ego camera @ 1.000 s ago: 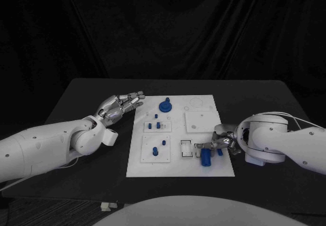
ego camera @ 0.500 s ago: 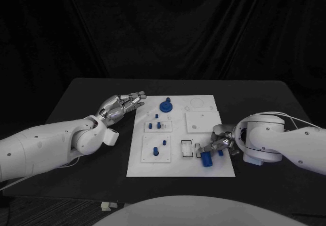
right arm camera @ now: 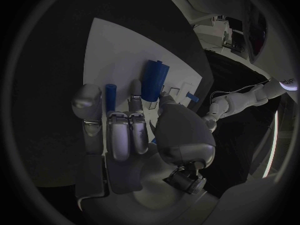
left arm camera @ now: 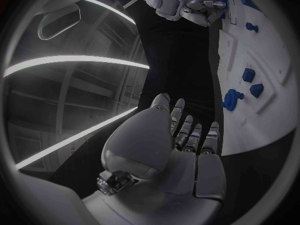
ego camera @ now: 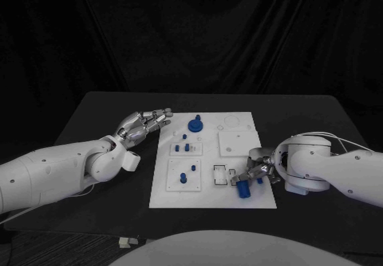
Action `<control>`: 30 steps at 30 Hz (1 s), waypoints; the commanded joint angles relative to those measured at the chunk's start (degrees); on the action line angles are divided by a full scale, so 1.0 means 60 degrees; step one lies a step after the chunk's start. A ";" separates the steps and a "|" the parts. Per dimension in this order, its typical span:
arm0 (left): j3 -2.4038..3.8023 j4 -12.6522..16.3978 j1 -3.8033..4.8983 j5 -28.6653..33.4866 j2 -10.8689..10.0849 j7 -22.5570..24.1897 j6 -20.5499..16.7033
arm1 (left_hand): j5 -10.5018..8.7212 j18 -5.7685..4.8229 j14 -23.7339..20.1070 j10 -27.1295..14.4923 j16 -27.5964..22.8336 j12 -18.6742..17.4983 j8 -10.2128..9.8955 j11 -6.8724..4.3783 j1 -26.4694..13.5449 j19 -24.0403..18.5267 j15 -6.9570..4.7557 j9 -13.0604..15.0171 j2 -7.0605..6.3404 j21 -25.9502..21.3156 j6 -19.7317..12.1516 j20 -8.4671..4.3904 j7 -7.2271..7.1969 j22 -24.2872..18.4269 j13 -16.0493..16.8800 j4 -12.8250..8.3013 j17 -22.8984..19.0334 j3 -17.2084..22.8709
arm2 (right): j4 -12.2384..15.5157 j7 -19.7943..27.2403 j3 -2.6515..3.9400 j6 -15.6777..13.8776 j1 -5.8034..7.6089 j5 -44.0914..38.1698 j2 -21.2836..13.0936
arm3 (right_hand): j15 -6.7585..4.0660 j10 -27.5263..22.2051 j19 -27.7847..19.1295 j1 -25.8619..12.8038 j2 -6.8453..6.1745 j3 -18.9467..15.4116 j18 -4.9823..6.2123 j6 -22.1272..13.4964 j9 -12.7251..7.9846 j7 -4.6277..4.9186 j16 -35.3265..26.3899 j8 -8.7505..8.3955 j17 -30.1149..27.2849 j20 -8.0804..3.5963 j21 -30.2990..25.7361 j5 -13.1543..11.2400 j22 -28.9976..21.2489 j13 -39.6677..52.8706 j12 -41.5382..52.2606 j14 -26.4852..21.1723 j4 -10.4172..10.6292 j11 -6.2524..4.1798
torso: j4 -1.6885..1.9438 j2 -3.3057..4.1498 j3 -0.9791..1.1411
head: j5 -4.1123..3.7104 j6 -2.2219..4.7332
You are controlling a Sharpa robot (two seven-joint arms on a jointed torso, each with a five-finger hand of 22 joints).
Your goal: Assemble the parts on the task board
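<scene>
Right hand (ego camera: pixel 257 169) hovers at the board's (ego camera: pixel 247 124) near right corner, fingers curled around a blue cylinder (ego camera: pixel 242 188); whether it's truly gripped, you can't tell. Probably you're lining it up for the slot (ego camera: pixel 218 174) just beside. Left hand (ego camera: pixel 144 124) hovers off the board's far left edge, fingers apart, holding nothing, likely parked clear. Count: one knob (ego camera: pixel 195 123), several small pegs, two cylinders.
</scene>
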 commanded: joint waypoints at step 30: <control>0.0008 -0.0039 -0.0023 0.0054 0.0009 0.0444 0.0136 | 0.0091 -0.0079 0.0002 0.0105 0.0045 0.0059 0.0048 0.0003 0.0111 0.0068 0.0054 0.0006 0.0018 0.0069 0.0062 -0.0014 -0.0013 0.0010 0.0016 -0.0023 0.0004 0.0107 | 0.0572 0.0044 0.0000 -0.1845 0.0441 0.2258 -0.0643 | -0.0070 0.0996 0.0071 0.0567 -0.0299 0.1059 0.0202 -0.0745 0.1901 -0.0181 0.0029 0.1114 0.2516 -0.0121 -0.0261 0.4242 0.1040 0.2516 0.0034 0.1010 -0.0803 -0.0092 | -0.0001 -0.0008 0.0001 | 0.0243 0.0000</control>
